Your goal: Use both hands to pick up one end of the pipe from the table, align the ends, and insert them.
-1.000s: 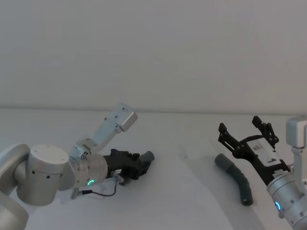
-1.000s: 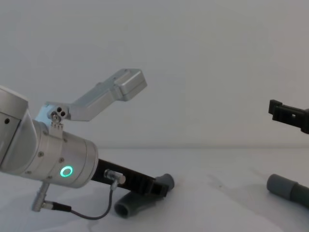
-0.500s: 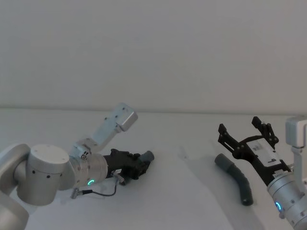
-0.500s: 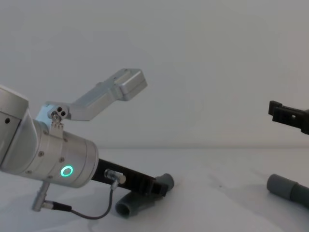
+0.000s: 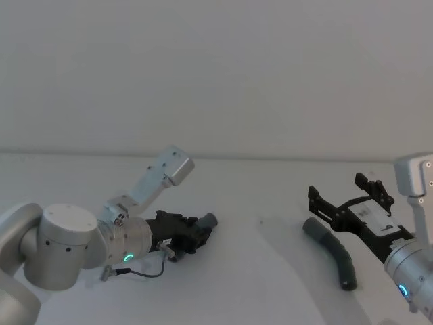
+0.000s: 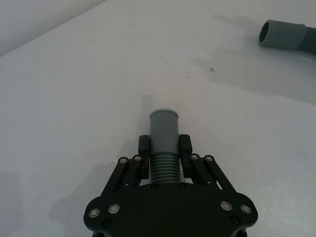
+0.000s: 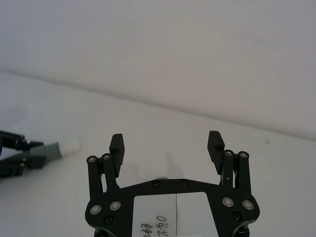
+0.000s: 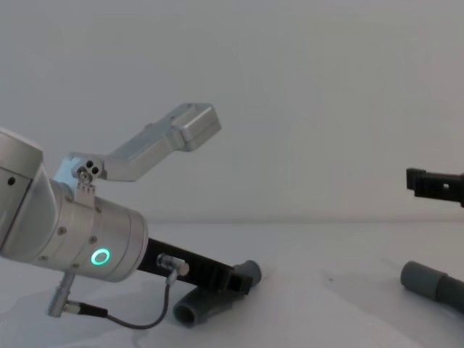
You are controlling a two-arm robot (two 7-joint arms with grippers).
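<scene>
Tilting lower, the black two-fingered right gripper [image 5: 340, 191], fingers apart, now hangs over the curved dark-grey plastic pipe [image 5: 336, 252] lying on the white matte table [image 5: 264, 271]. The left gripper [image 5: 201, 229] stays clamped on the ribbed grey pipe piece [image 6: 164, 129], awaiting alignment.

We are seeing soft, even light coming from above. The plain white matte table [image 5: 257, 284] is looking bright and a little grey. The short ribbed dark-grey plastic pipe piece [image 6: 163, 126] is throwing a faint, blurry shadow just past its tip. A small green ring light [image 8: 100, 257] is glowing. Everything is looking slightly grainy.
</scene>
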